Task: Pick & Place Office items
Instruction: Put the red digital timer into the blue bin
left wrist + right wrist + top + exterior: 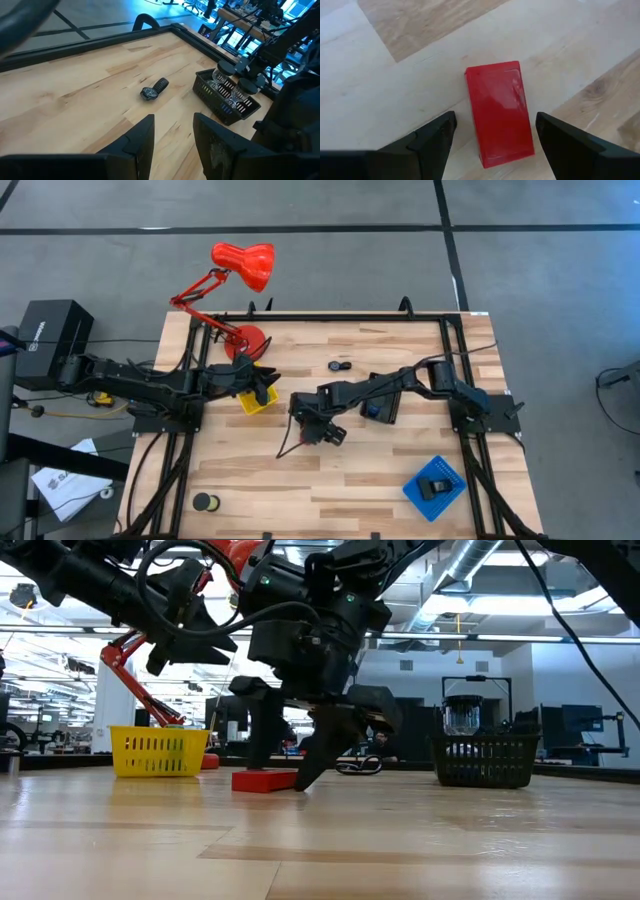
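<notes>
A flat red block (499,112) lies on the wooden table; it also shows as the red block (265,780) in the low view. My right gripper (495,120) is open and points down over it, one finger on each long side, neither touching; from above the right gripper (315,428) is mid-table. My left gripper (172,125) is open and empty, hovering by the yellow tray (255,400). A small dark item (154,90) lies ahead of it, and a black disc (205,501) sits near the near-left corner.
The black tray (381,408) holds small items under my right arm. The blue tray (435,485) with a black piece lies near the right near corner. The red desk lamp (240,270) stands at the far edge. Bare wood lies between the disc and the blue tray.
</notes>
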